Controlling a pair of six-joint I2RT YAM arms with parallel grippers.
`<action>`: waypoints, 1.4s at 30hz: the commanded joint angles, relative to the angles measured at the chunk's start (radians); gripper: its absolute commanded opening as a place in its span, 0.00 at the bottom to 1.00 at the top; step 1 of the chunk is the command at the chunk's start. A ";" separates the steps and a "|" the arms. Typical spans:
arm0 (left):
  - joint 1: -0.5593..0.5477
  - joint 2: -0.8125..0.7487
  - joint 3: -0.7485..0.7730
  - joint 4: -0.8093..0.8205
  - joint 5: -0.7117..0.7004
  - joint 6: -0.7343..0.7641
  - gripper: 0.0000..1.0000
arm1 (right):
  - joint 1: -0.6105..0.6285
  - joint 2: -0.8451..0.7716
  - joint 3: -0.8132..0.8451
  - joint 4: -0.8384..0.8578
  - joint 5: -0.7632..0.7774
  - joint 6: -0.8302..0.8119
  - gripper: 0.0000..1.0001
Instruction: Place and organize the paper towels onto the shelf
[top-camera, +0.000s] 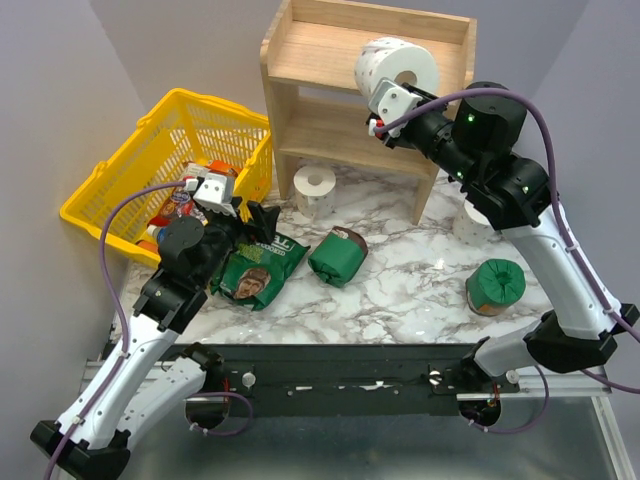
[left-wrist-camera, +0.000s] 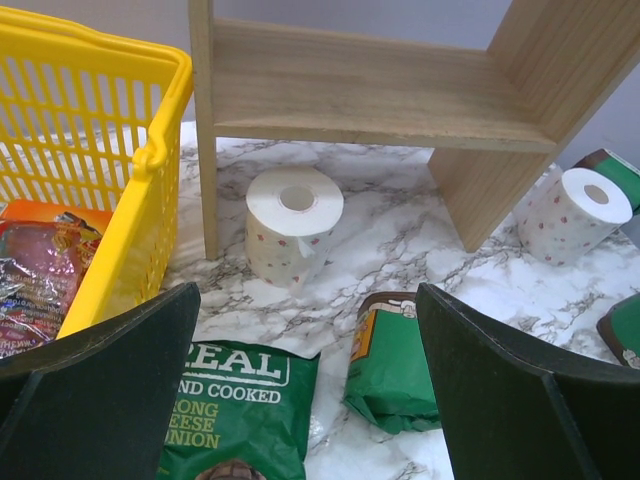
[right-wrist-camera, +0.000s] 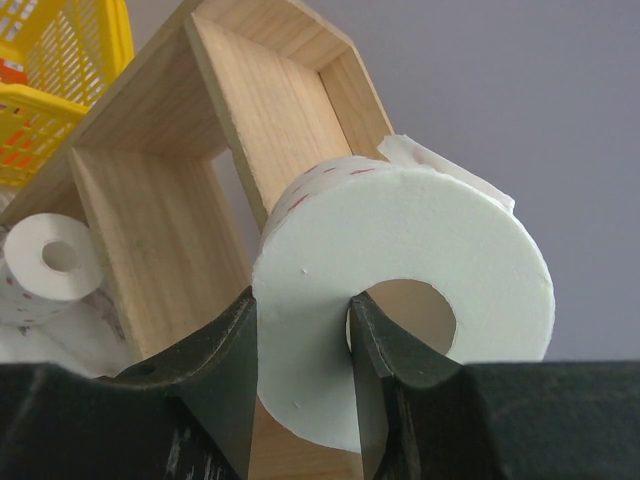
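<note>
My right gripper (top-camera: 388, 88) is shut on a white paper towel roll (top-camera: 397, 65), one finger inside its core and one outside, holding it over the top tier of the light wooden shelf (top-camera: 320, 62). The right wrist view shows this grip (right-wrist-camera: 300, 305) on the roll (right-wrist-camera: 420, 240), with the shelf (right-wrist-camera: 180, 200) behind. A second roll (top-camera: 314, 188) stands on the table in front of the shelf's lower tier; it also shows in the left wrist view (left-wrist-camera: 293, 225). A third roll (left-wrist-camera: 572, 213) lies right of the shelf, mostly hidden behind the right arm in the top view. My left gripper (top-camera: 262, 222) is open and empty (left-wrist-camera: 307, 295), well above the table.
A yellow basket (top-camera: 170, 130) with snack packs stands at the left, close to the shelf. A green chip bag (top-camera: 258, 268) and a green wrapped package (top-camera: 338, 255) lie under my left gripper. Another green package (top-camera: 495, 285) lies at the right.
</note>
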 joint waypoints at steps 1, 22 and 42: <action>0.003 0.013 0.005 0.006 -0.007 0.004 0.99 | -0.020 -0.018 -0.003 0.075 -0.017 -0.028 0.33; 0.005 -0.002 0.005 0.004 -0.023 0.009 0.99 | -0.064 0.015 0.023 0.075 -0.054 -0.031 0.32; 0.005 0.005 -0.001 0.002 -0.037 0.013 0.99 | -0.167 0.224 0.210 0.105 0.046 -0.043 0.58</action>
